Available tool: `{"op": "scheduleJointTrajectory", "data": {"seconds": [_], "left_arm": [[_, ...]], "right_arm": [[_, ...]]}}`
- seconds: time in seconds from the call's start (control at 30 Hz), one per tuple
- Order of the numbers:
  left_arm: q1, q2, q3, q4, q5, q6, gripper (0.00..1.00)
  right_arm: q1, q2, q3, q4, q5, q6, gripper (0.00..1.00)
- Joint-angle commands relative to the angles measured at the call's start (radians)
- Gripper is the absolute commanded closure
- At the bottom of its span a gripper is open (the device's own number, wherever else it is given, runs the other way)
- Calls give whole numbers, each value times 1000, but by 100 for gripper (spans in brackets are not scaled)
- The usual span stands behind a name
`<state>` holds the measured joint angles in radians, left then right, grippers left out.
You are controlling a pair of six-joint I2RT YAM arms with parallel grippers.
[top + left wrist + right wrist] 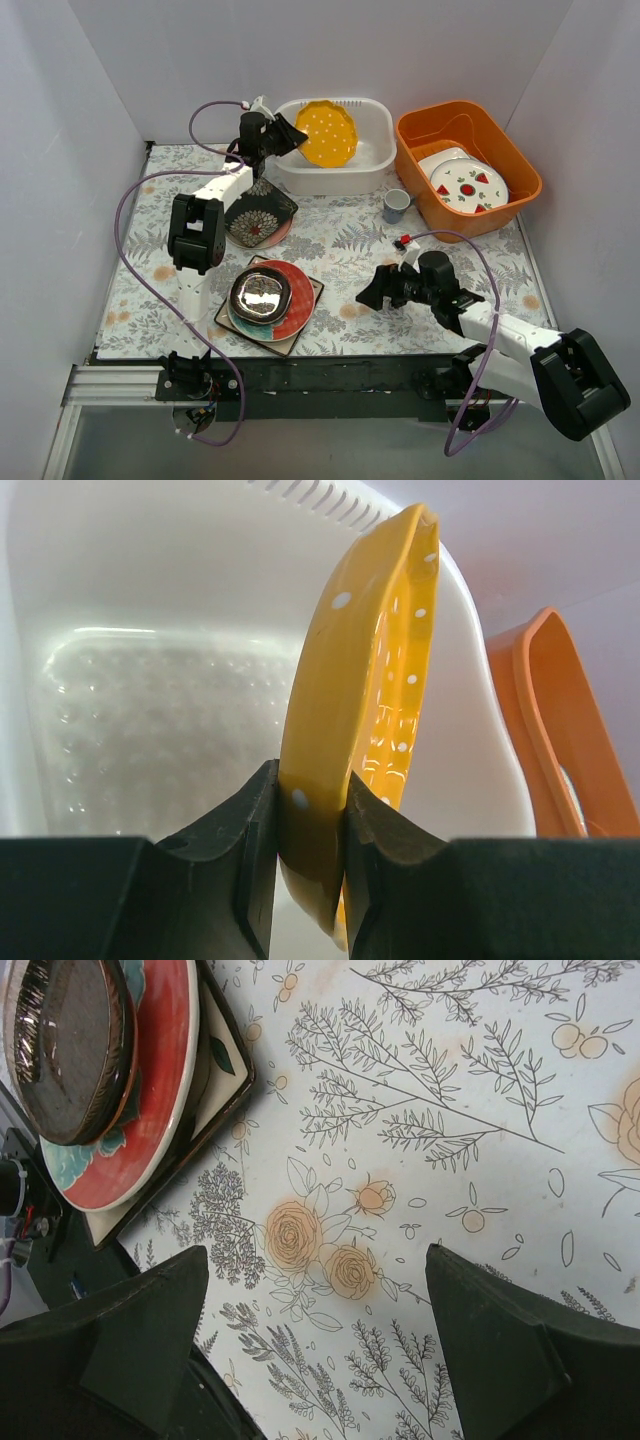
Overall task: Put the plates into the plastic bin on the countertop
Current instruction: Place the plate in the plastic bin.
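My left gripper (291, 136) (310, 820) is shut on the rim of a yellow-orange dotted plate (326, 133) (350, 680), holding it on edge and tilted over the white plastic bin (377, 150) (150, 580). On the countertop (345, 245) (450, 1110) a black flowered square plate (262, 210) lies on a pink round one (277, 238). Near the front, a dark brown plate (260, 294) (65, 1050) tops a red plate (297, 305) (150, 1090) and a cream square plate (290, 343) (215, 1070). My right gripper (371, 296) (315, 1255) hovers open just right of this stack, nothing between its fingers.
An orange tub (520, 170) at the back right holds white plates with red fruit marks (463, 184). A small cup (396, 205) stands between the bin and the tub. White walls close in the left, back and right sides.
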<state>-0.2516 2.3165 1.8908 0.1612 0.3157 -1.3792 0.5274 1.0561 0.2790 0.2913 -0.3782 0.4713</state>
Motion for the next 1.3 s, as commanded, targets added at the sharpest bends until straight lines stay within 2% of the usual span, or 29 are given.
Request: {"op": "scheduleJointTrajectory", "data": {"seconds": [0.0,0.4,1.03,1.27], "left_arm": [[-14,-85,135,80,-10,87,100],[-95,30,329,-63,-32,256,100],[-104,103,347,-147,-101,341,100],[-104,116,350,-187,-96,361,85]], "right_arm": [[-4,33,19,66,-27,-2,5],[-4,53,9,86,-37,3,4],[-4,91,8,109,-48,3,4],[-4,110,14,121,-56,3,4]]}}
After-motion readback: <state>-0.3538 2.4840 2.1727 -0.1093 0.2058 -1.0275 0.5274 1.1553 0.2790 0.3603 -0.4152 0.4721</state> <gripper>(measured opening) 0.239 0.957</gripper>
